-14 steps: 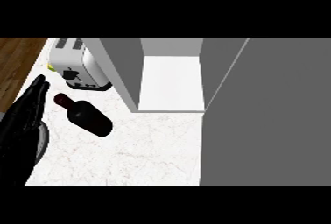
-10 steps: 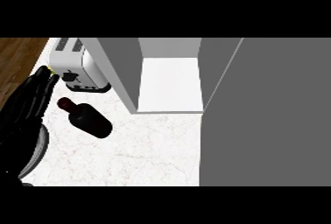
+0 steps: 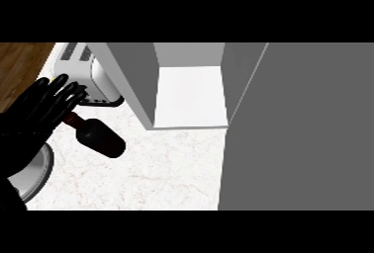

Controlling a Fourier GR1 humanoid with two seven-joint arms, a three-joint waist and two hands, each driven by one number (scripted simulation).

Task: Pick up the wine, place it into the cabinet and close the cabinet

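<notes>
Counter (image 3: pixel 168 163), robot hand (image 3: pixel 42 106) outspread over wine (image 3: pixel 101 138) neck

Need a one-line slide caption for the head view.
Left robot hand open at the neck of a wine bottle standing on the counter, beside a toaster and an open cabinet.

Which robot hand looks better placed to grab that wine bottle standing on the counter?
The left robot hand: its open fingers are at the neck of the wine bottle. The right shows nowhere.
</notes>
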